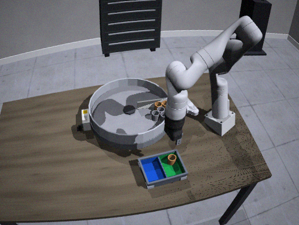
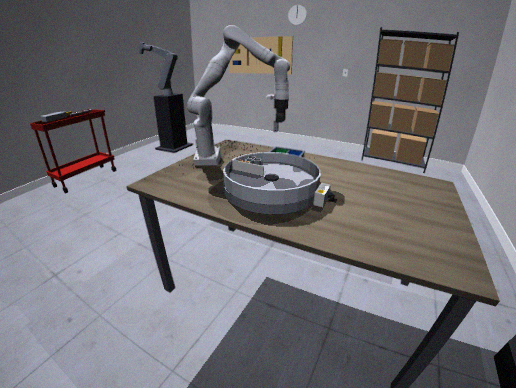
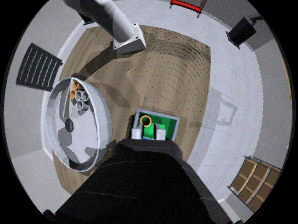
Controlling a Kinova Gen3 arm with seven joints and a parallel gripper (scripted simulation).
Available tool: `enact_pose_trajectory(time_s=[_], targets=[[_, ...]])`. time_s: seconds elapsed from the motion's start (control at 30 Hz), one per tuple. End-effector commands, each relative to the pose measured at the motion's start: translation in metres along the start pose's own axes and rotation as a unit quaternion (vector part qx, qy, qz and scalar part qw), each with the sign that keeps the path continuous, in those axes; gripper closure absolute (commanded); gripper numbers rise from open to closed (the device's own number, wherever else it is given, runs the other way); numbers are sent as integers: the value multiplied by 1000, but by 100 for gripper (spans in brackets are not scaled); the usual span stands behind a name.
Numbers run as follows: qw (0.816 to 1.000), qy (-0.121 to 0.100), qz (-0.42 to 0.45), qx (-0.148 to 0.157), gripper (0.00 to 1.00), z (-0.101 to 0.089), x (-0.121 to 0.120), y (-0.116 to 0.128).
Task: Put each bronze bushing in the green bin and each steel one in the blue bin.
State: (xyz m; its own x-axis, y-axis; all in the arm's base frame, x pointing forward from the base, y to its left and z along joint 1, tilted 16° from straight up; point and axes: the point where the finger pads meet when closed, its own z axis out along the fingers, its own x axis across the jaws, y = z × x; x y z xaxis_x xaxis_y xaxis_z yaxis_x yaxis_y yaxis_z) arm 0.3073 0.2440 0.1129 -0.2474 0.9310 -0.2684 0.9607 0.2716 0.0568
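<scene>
The grey turntable (image 1: 128, 111) carries a cluster of bushings against a guide bar at its right side: two bronze ones (image 1: 160, 104) and a few steel ones (image 1: 158, 113). One bronze bushing (image 1: 171, 159) lies in the green bin (image 1: 172, 167); the blue bin (image 1: 152, 170) beside it is empty. My gripper (image 1: 178, 141) hangs high above the bins, fingers partly apart with nothing between them. In the wrist view the fingertips frame the green bin and the bronze bushing (image 3: 147, 123) far below; the turntable (image 3: 73, 123) is at the left.
A small control box (image 1: 84, 114) sits at the turntable's left side. My arm's base (image 1: 220, 122) stands on the table to the right. A black drawer cabinet (image 1: 130, 24) stands on the floor behind the table.
</scene>
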Motion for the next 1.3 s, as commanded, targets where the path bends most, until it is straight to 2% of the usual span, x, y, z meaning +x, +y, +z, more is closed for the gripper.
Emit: enact_pose_trajectory(time_s=[0.0, 1.03, 1.1, 1.17, 1.27], targets=[[1000, 1, 0, -1, 53, -1, 0, 0], [1000, 1, 0, -1, 53, -1, 0, 0], [999, 1, 39, -1, 55, 2, -22, -7], [999, 1, 39, -1, 55, 2, -22, -7], [995, 1, 98, -1, 55, 7, -55, -17]])
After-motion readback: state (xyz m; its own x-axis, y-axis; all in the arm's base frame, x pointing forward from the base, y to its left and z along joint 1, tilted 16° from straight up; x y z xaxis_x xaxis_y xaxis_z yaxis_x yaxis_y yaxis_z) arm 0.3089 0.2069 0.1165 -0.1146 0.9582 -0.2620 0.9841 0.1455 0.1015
